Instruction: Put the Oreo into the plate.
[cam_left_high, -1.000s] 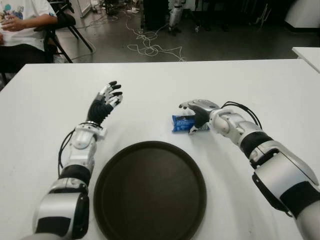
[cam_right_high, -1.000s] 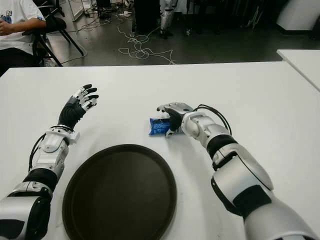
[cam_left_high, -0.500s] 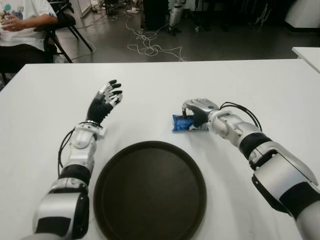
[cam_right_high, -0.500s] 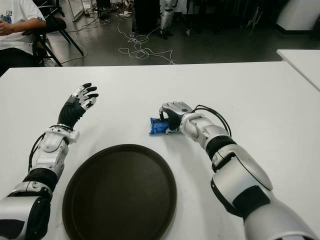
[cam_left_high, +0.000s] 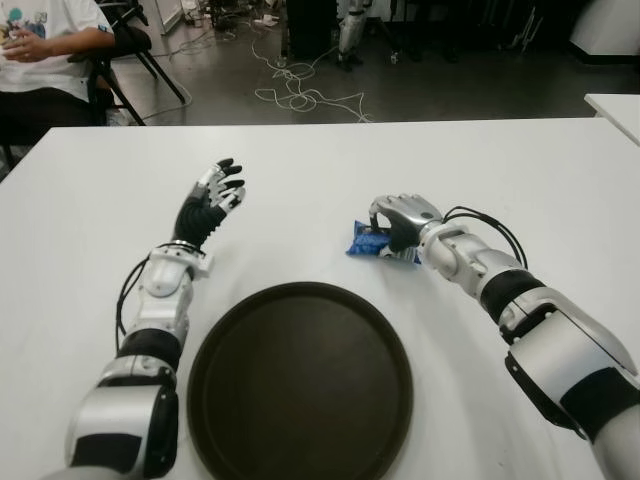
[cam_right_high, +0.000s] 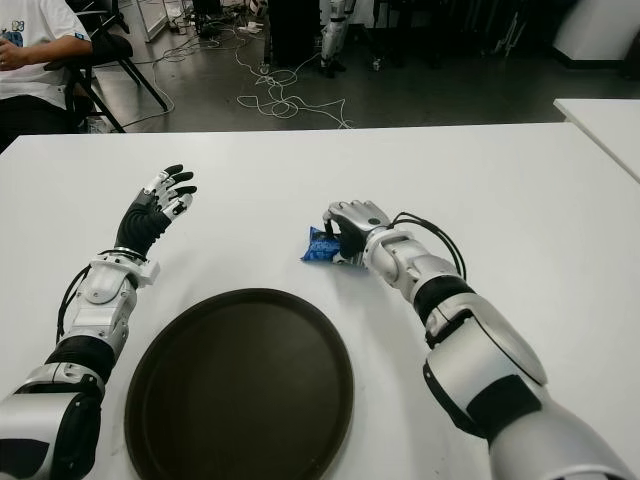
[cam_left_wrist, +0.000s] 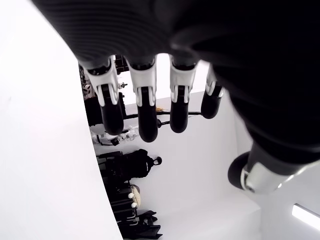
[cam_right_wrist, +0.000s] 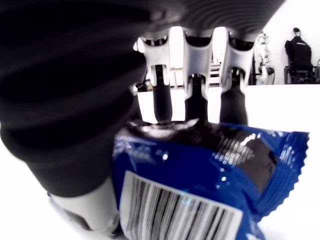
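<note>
— Which step was it?
— The grasp. The right hand (cam_left_high: 402, 222) had its fingers (cam_right_wrist: 194, 105) curled over the Oreo (cam_left_high: 366, 241), which sat on the table (cam_left_high: 500, 170) beyond the plate (cam_left_high: 300, 385).
— Next?
— Likely lifting it and carrying it back over the plate.
— The left hand (cam_left_high: 210, 200)?
— Idle, fingers spread, empty, left of the plate.
</note>
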